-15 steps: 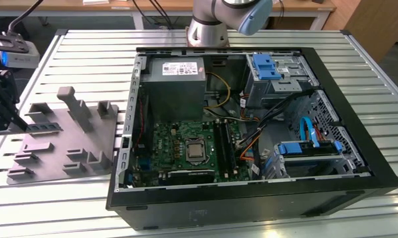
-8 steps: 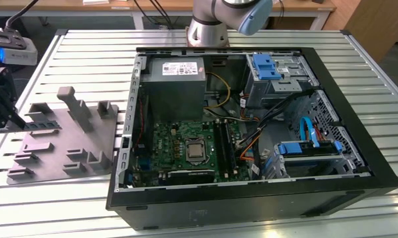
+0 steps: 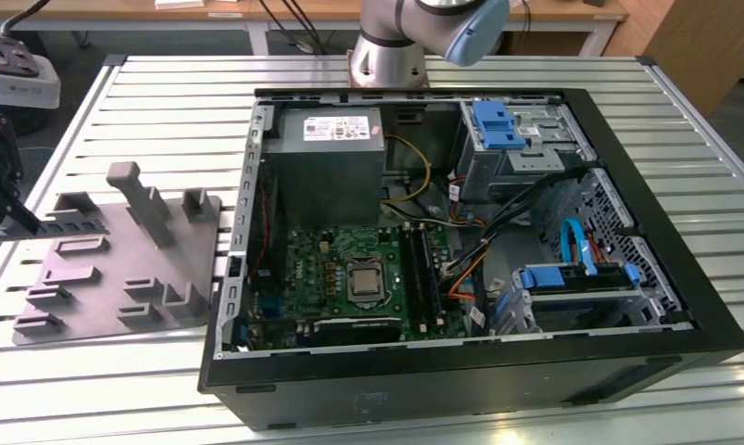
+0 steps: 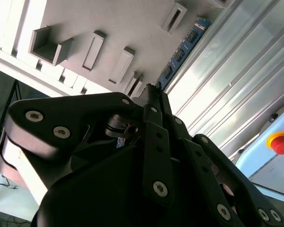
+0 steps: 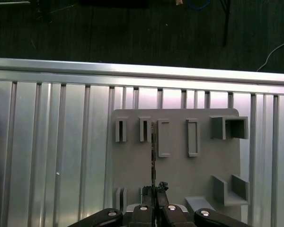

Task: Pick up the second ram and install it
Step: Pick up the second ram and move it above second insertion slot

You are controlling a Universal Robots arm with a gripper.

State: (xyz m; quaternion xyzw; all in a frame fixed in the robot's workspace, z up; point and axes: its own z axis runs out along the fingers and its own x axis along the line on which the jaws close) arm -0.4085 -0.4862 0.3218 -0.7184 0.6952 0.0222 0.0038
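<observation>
**benchrat:** Where's the second ram (image 5: 153, 151) right now, anyone make it out?

**slotjockey:** It's in the gripper, above the grey fixture tray (image 5: 180, 175), well apart from the open PC case (image 3: 471, 371). It's held with a thin edge down. In the first wrist view it's just a dark line running straight out from the gripper (image 5: 156, 191) across the tray, between the little upright slots.

**benchrat:** And the gripper itself?

**slotjockey:** Fingers are pressed together on the near end of the stick, so it's pinched right at the tip. The rest of it pokes out ahead of them. In the second wrist view you see its flat face, a blue board with dark chips (image 4: 182, 49), pointing away from the fingertips (image 4: 154, 101) with the slatted metal table (image 4: 236, 80) alongside.

**benchrat:** And from outside?

**slotjockey:** The exterior view has the tray on its left and the case beside it, motherboard (image 3: 346, 269) showing inside.
</observation>
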